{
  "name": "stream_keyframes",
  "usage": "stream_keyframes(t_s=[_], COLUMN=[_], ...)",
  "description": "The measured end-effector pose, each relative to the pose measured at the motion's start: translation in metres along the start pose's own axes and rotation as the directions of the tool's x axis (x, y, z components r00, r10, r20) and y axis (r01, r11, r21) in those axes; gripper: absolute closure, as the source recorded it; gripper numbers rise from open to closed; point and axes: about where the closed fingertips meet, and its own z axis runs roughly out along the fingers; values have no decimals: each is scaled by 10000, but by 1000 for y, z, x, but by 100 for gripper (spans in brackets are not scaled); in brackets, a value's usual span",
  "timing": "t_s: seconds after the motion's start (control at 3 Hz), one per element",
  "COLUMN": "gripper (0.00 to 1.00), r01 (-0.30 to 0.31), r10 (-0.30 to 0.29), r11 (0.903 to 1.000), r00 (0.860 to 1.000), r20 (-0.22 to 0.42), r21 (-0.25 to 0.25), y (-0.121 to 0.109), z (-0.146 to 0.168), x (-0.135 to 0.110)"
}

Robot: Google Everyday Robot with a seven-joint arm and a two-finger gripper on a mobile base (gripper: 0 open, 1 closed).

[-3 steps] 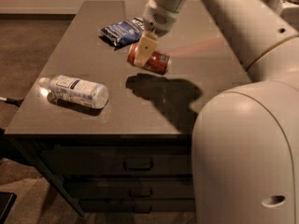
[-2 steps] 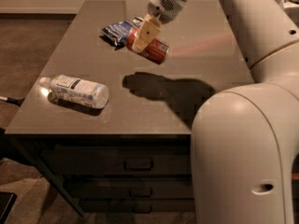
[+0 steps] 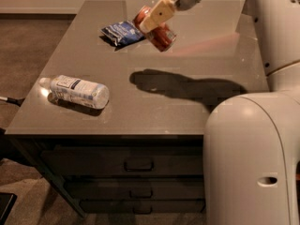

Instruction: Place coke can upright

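The red coke can (image 3: 161,34) is held tilted in the air above the grey table (image 3: 154,107), near its far middle. My gripper (image 3: 152,20) is shut on the can, with a cream finger (image 3: 155,14) across its side. The can's silver end points down to the right. The arm's shadow lies on the table below it.
A dark blue snack bag (image 3: 122,32) lies on the table just left of the can. A clear water bottle (image 3: 77,92) lies on its side near the front left edge. My white robot body (image 3: 253,158) fills the right foreground. Drawers (image 3: 138,164) sit under the tabletop.
My gripper has carried the can further up and toward the far side. The shadow below has spread away from the can.
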Motion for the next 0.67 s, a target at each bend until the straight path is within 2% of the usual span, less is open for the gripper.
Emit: stream_keyframes(t_s=[0.33,0.67], gripper=[100,100], r01=[-935,-1537], r10=[797,1097], r11=[9919,9746], r00=[9852,9618], r20=[1518,2509], r21=[861,1630], y=[-25,-43], z=[-37,-58], x=[3,6])
